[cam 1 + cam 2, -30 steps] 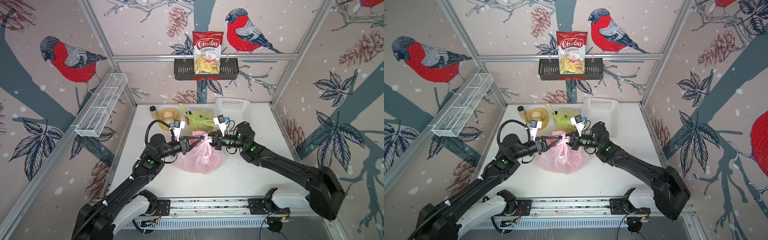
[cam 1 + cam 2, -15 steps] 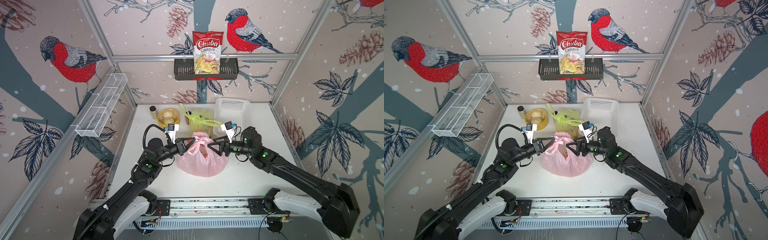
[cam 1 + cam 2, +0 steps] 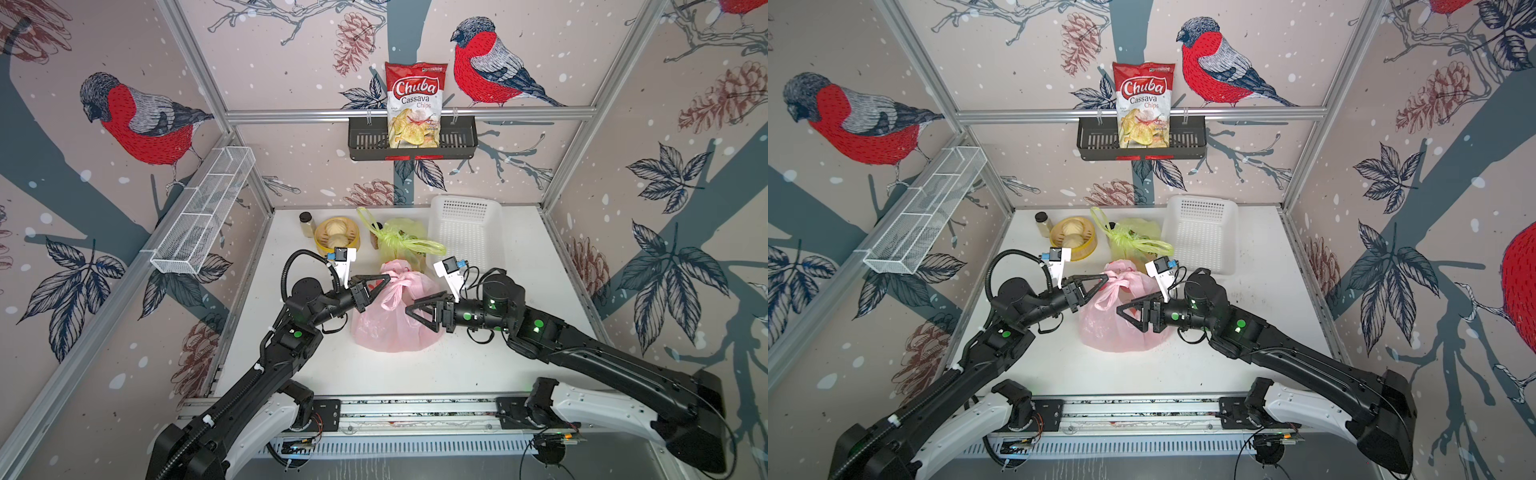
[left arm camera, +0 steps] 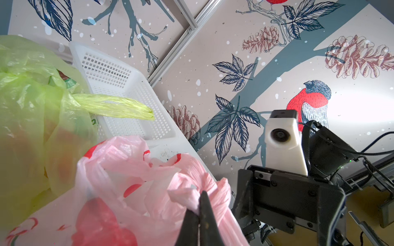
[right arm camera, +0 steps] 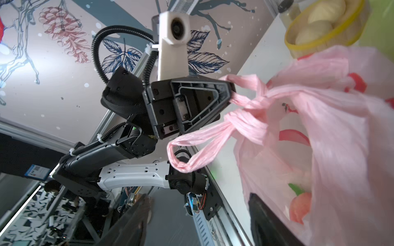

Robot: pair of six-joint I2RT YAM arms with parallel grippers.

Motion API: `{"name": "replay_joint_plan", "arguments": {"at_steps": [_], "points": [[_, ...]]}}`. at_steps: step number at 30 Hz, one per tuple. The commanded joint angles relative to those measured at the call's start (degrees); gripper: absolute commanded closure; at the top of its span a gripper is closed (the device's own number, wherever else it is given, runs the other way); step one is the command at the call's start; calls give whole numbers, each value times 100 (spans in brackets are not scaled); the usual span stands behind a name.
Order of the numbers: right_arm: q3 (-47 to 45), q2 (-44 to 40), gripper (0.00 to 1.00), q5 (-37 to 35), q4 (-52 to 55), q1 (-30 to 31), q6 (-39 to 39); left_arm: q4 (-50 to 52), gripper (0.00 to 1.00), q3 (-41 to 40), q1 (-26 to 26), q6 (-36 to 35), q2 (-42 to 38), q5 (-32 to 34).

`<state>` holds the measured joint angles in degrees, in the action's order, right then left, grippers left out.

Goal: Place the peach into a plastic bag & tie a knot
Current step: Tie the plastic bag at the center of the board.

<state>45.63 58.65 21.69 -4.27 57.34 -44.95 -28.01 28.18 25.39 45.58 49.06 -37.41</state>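
A pink plastic bag (image 3: pixel 395 328) (image 3: pixel 1121 328) sits mid-table with its handles knotted at the top (image 3: pixel 397 276). Through the film in the right wrist view the peach (image 5: pixel 298 209) shows as an orange-red lump low in the bag. My left gripper (image 3: pixel 387 280) (image 4: pixel 200 197) is shut on one twisted handle beside the knot. The other handle loop (image 5: pixel 185 157) hangs free down the bag's front. My right gripper (image 3: pixel 417 318) (image 5: pixel 198 213) stands open at the bag's right side, with one finger (image 5: pixel 262 215) against the film and nothing between the fingers.
Behind the pink bag lies a tied green bag (image 3: pixel 401 243). A white basket (image 3: pixel 467 232) stands at the back right, with a yellow steamer of buns (image 3: pixel 336 237) and a small bottle (image 3: pixel 306 224) at the back left. Chips (image 3: pixel 415 104) sit in a wall rack. A wire shelf (image 3: pixel 203 212) is on the left wall.
My right gripper has let go of the bag's handle, opened wide and drawn back to the right and lower. The left gripper has kept its hold and shifted left.
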Motion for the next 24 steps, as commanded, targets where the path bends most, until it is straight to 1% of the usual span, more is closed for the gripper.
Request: {"name": "replay_joint_plan", "arguments": {"at_steps": [1,3,6,9,12,14,15,18,21,24], "points": [[194,246,22,-163,-395,33,-671,-448,100,-6,1,78,-62,-109],[240,417,23,-18,-675,48,-769,-456,100,-23,1,97,-94,-128],[432,685,27,77,-795,106,-805,-474,100,-70,1,121,-131,-161],[635,902,33,160,-753,178,-778,-481,100,-100,1,135,-181,-176],[752,1040,43,215,-702,217,-752,-501,100,-109,1,139,-211,-204],[814,1116,53,195,-646,246,-731,-517,100,-114,2,153,-238,-216],[837,1140,54,173,-605,255,-705,-521,100,-120,6,161,-254,-222],[945,1185,52,4,-285,265,-602,-500,100,-120,1,149,-317,-219],[1018,1065,47,-239,122,262,-515,-413,100,-94,1,100,-350,-207],[854,782,43,-255,7,279,-619,-448,100,-83,1,108,-331,-248]]}}
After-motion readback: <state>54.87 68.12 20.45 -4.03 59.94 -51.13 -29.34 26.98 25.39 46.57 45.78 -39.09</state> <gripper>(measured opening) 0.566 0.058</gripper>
